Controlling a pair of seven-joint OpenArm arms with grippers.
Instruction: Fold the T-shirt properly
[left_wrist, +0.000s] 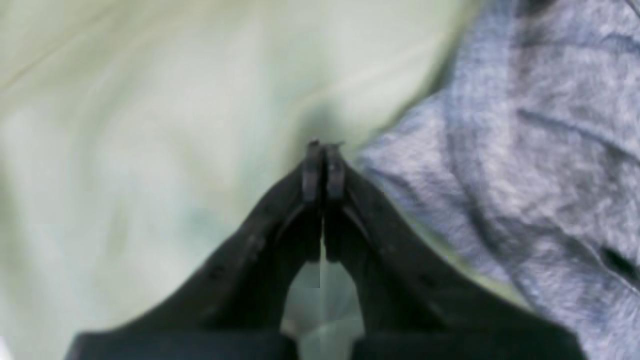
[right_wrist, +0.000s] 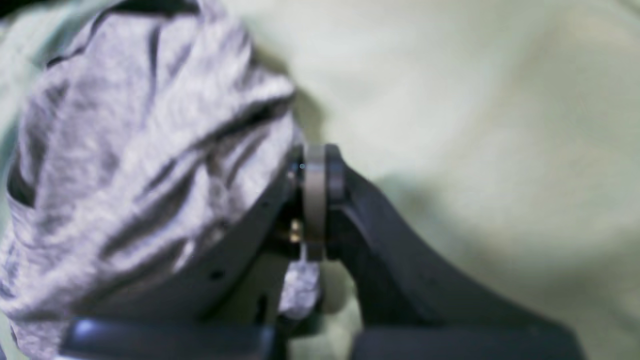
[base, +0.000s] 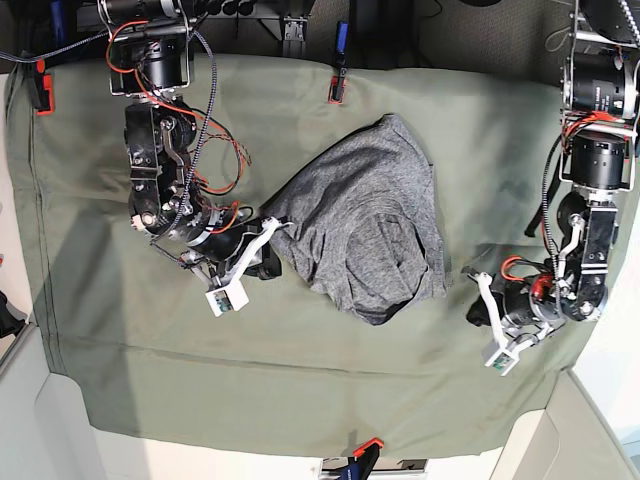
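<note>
The heather-grey T-shirt (base: 370, 220) lies crumpled in a heap in the middle of the olive-green cloth. My right gripper (base: 272, 240) is at the shirt's left edge and is shut on it. In the right wrist view a grey strip of the T-shirt (right_wrist: 140, 150) is pinched between the closed fingers of that gripper (right_wrist: 315, 160). My left gripper (base: 472, 308) hovers above the cloth just right of the shirt's lower right corner. In the left wrist view the left gripper (left_wrist: 322, 150) is shut with nothing between its fingers, and the T-shirt (left_wrist: 540, 150) lies to its right.
The olive-green cloth (base: 200, 370) covers the table and is held by orange clamps at the back (base: 337, 90), the back left (base: 40, 85) and the front edge (base: 365, 447). Cables hang along both arms. The table's front corners show pale beyond the cloth.
</note>
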